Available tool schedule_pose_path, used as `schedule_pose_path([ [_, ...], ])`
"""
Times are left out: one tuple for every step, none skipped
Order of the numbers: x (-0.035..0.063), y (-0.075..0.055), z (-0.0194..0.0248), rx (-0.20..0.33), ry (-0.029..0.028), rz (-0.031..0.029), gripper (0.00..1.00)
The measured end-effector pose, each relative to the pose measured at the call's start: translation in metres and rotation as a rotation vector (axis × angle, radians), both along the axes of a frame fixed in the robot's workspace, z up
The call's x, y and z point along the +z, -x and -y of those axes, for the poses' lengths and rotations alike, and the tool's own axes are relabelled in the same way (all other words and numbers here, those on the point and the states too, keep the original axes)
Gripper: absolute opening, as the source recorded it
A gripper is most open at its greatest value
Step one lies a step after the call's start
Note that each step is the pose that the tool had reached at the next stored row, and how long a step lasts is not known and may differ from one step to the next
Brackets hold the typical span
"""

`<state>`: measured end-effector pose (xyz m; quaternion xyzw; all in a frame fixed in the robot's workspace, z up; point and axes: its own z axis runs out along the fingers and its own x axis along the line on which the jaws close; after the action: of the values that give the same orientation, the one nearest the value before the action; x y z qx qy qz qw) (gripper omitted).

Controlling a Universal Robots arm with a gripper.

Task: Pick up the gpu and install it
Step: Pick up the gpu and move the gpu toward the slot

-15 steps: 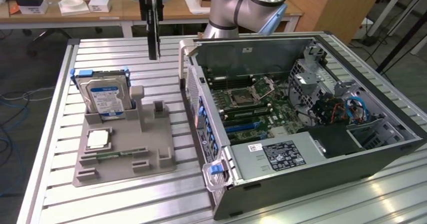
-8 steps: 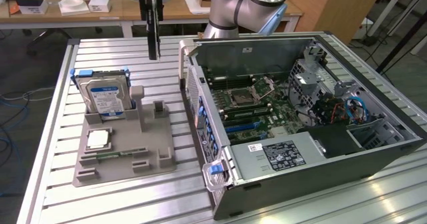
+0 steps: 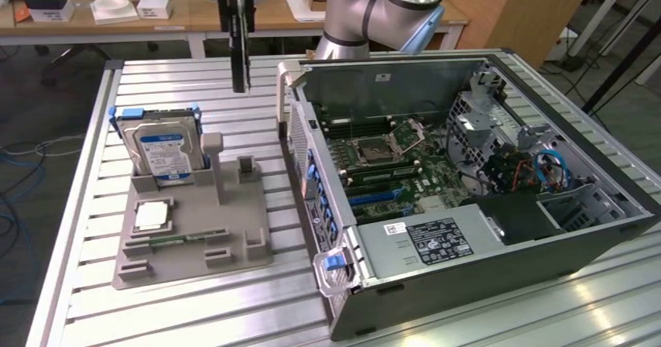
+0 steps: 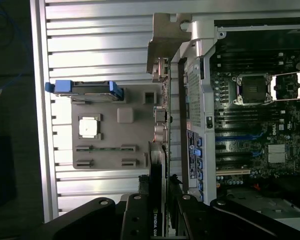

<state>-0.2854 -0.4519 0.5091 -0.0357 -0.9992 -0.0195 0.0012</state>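
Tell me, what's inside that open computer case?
A green motherboard with an open processor socket, a labelled grey power supply and blue cables. Whatever lies beneath the power supply is covered.

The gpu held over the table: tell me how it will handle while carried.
The gpu hangs straight from the gripper, so it is probably stiff, not floppy. Gripped at its top end only, the long card may swing or twist. Seen edge-on it is thin, so it is likely fragile if knocked against the computer case.
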Motion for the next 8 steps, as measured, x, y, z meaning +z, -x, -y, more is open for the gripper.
schedule_pose_path([
  [0.0000, -0.002, 0.0000, 0.000, 0.0000, 0.0000, 0.26],
  [0.0000, -0.005, 0.0000, 0.000, 0.0000, 0.0000, 0.26],
  [0.0000, -0.007, 0.0000, 0.000, 0.0000, -0.0001, 0.26],
  [-0.0001, -0.010, 0.0000, 0.001, 0.0000, -0.0001, 0.26],
  [-0.0001, -0.014, 0.0000, 0.001, 0.0000, -0.0002, 0.26],
  [-0.0002, -0.018, 0.0000, 0.002, 0.0000, -0.0005, 0.26],
  [-0.0002, -0.022, 0.0000, 0.003, 0.0000, -0.0007, 0.26],
  [-0.0003, -0.026, 0.0000, 0.004, -0.0001, -0.0009, 0.26],
])
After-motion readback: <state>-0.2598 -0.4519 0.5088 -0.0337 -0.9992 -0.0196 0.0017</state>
